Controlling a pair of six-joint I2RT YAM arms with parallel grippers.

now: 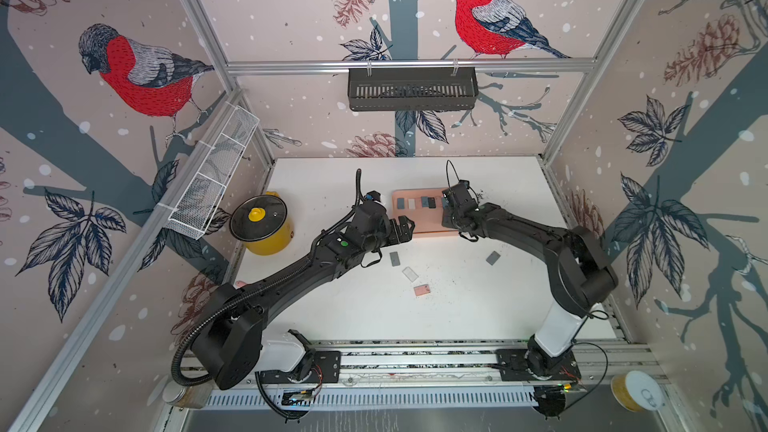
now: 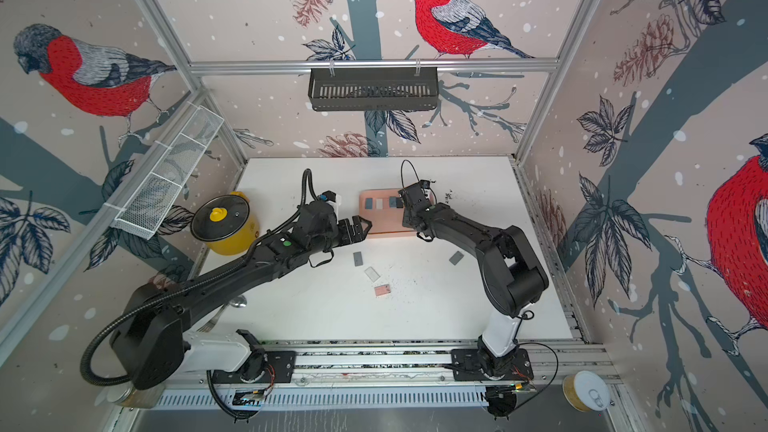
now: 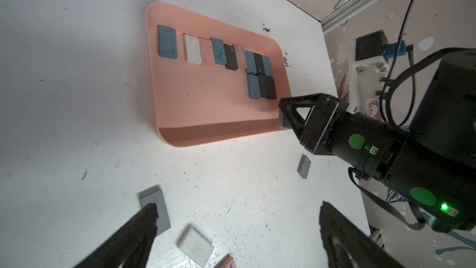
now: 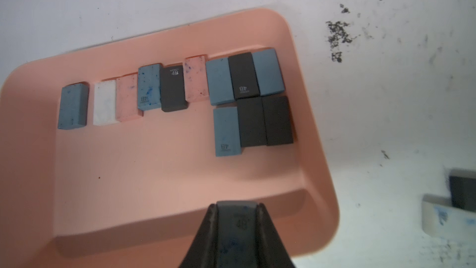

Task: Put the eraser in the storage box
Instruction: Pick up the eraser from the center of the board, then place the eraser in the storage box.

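Table (image 1: pixel 457 317): flat white board, scuffed, with dark crumbs scattered on it.

Storage box (image 4: pixel 154 166): sits centre-far on the table. Smooth matte salmon plastic, rounded corners, low sloped rim. There's a row of erasers (image 4: pixel 170 88) along its far side and a short second row at the right end. The near half of the floor is bare.

Left gripper (image 3: pixel 238 206): jaws wide with nothing between them, hovering just beside the box's near-left edge.

Right gripper (image 4: pixel 237 206): pinched on the eraser (image 4: pixel 231 230), a blue-grey rectangular block of matte rubber with a stamped face and blue smudges. It hangs above the box's near-right rim, not set down yet.

My read: carry phase, release pending. The next move wants a short push farther in over bare floor. Then drop low enough that the block lands flat and part the jaws, staying clear of the second row.

Loose on the table, nearer than the box: grey eraser (image 1: pixel 394 258), white eraser (image 1: pixel 410 274), pink eraser (image 1: pixel 422 290), second grey eraser (image 1: pixel 493 258). All are thin and low-profile, so likely fiddly pinches.
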